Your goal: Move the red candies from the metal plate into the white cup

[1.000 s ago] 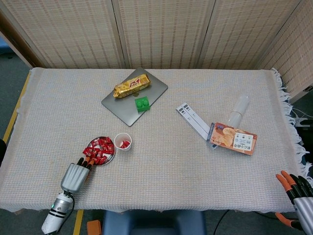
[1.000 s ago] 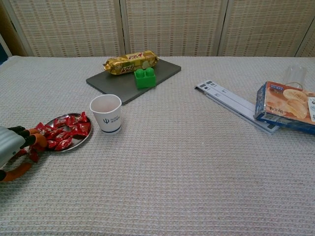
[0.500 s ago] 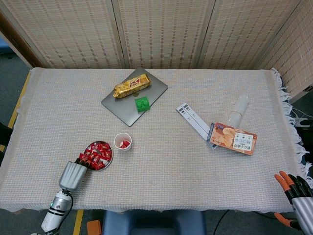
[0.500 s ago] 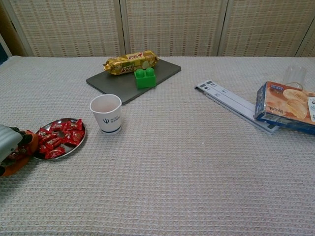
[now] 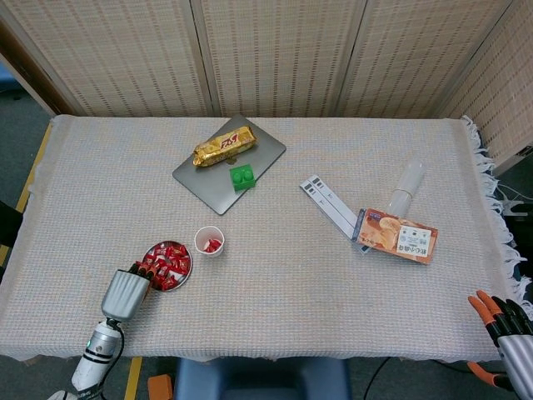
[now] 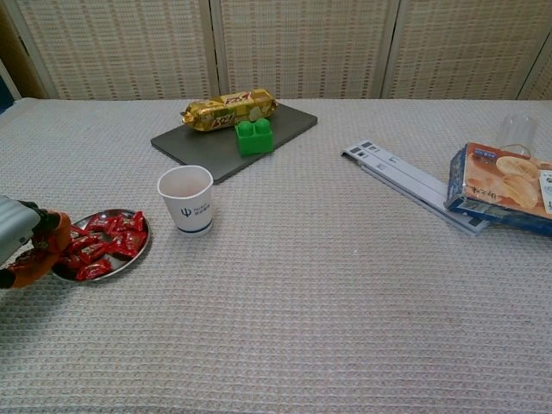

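Candies [image 5: 167,262] in red wrappers lie heaped on the metal plate [image 5: 185,254], which sits on the tabletop [image 5: 275,292] just beside the white cup [image 5: 209,242]; the cup already holds a few red pieces. The left hand [image 5: 127,292] rests at the plate's near-left rim, fingertips down among the candies, though whether they are closed on one I cannot tell (the chest view shows only curled orange fingertips [image 6: 47,233] over the pile). The right hand [image 5: 505,329] waits well apart at the tabletop's right corner, fingers spread and holding nothing.

Risk, as I judge it: the plate is light and shallow, so a fingertip pressing on its rim could tip or drag it, spilling wrappers onto the cloth. Slick wrappers may also slip from a shallow pinch during the carry. The cup looks light too; a knuckle brushing it on the drop could topple it.
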{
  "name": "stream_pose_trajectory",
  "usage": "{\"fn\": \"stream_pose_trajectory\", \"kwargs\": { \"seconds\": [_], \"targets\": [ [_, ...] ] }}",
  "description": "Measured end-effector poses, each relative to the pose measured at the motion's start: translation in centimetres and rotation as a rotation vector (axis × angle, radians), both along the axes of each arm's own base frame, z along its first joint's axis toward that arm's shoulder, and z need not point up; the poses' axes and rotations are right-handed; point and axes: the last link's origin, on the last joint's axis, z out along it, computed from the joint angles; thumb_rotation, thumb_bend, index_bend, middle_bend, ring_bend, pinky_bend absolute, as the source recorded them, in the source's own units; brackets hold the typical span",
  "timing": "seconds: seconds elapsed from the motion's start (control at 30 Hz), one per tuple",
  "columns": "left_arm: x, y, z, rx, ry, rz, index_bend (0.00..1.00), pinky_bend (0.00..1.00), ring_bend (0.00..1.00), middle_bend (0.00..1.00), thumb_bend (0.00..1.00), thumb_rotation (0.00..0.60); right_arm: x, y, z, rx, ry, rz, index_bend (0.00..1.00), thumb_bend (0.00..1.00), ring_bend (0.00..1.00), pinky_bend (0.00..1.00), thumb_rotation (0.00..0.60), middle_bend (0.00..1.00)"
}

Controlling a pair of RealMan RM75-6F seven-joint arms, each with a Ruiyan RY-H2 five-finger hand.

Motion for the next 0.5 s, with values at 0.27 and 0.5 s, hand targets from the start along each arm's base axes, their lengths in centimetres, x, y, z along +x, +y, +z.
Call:
{"fn": "stream_pose_trajectory", "kwargs": {
  "seconds": [0.27,0.5],
  "targets": [
    [5.3,3.1,0.1,-0.014,-0.056,-0.094,0.57,1.0,0.58,0.61,0.46,0.6,-0.2,-0.3,0.1,-0.006,0.0,-0.013,0.0,0.04,0.0,0.0,0.6,0.0],
    [12.1,7.3,-0.2,-0.034,-0.064,-0.167,0.57,1.0,0.58,0.61,0.46,0.6,-0.6,-0.8,0.4,-0.022,-0.003,-0.04,0.0,0.04,0.0,0.0,0.6,0.0]
  ]
}}
